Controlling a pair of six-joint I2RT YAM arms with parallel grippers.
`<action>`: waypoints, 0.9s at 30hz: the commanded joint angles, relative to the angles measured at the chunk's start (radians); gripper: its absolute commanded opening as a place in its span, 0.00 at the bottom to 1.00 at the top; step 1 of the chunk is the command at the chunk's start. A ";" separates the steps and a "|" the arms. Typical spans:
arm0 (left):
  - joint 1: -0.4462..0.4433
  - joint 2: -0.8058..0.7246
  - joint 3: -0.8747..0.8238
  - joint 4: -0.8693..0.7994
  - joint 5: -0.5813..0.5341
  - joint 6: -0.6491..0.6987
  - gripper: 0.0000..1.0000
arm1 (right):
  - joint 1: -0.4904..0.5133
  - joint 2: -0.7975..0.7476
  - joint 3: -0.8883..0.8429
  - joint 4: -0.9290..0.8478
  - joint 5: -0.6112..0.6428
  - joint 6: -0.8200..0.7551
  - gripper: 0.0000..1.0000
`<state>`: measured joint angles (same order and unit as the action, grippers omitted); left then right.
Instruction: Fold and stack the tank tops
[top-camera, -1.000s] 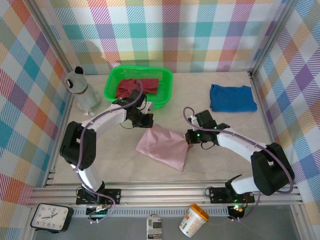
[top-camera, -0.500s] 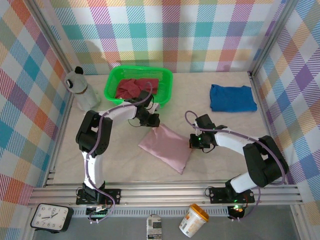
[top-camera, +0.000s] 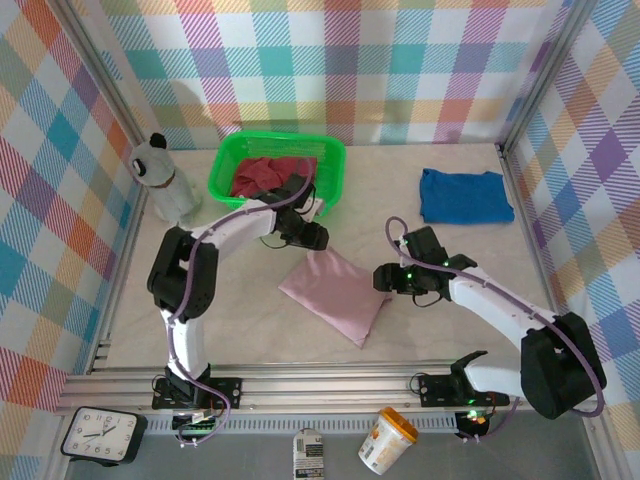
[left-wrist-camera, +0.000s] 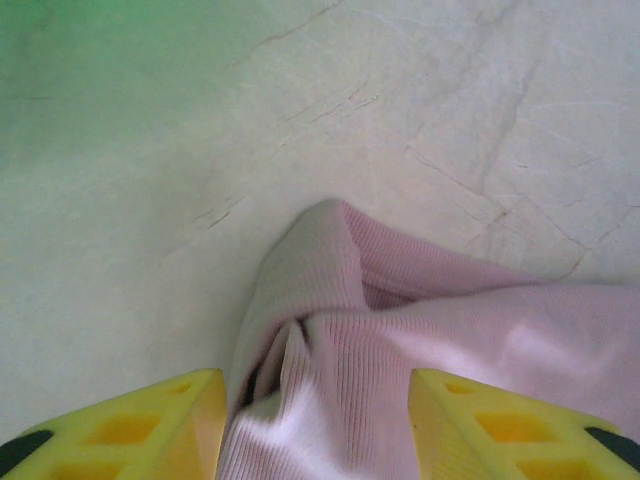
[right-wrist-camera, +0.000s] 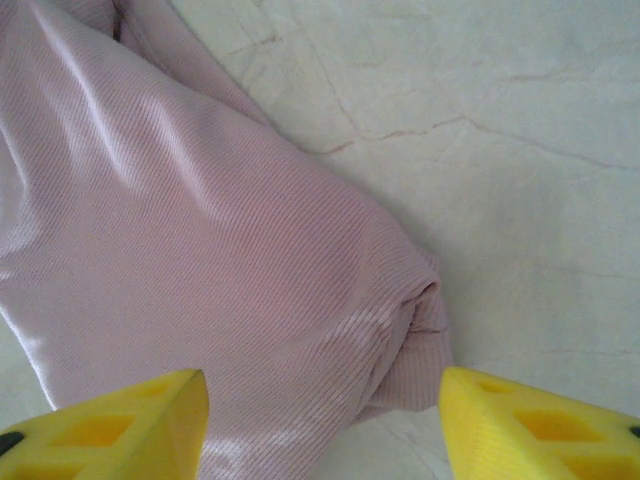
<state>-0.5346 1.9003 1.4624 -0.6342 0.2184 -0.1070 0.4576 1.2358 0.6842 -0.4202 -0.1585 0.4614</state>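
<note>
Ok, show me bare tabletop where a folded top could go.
Free: the far strip between the green basket and the blue tank top; the near-left stretch between the left arm and the pink tank top. Crowded: mid-table around that top, and the bottle beside the basket.

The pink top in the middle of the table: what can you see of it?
The pink top is a soft, finely ribbed, dusty mauve cloth, folded into a puffy, roughly square bundle lying askew on the pale marbled table. The left end effector stands open over its far corner, the right end effector open at its right corner; neither clamps it.
</note>
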 joint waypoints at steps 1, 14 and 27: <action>0.002 -0.093 -0.073 -0.087 -0.036 0.004 0.53 | 0.008 0.031 -0.050 0.042 -0.093 0.111 0.68; 0.001 -0.029 -0.246 0.077 0.102 -0.028 0.54 | 0.091 0.309 0.080 0.017 -0.088 0.108 0.52; -0.036 0.002 -0.219 0.021 0.172 -0.081 0.00 | 0.069 0.278 0.178 -0.092 0.112 -0.015 0.04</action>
<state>-0.5453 1.8957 1.2282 -0.5739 0.3424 -0.1577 0.5537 1.5593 0.8150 -0.4320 -0.1417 0.5171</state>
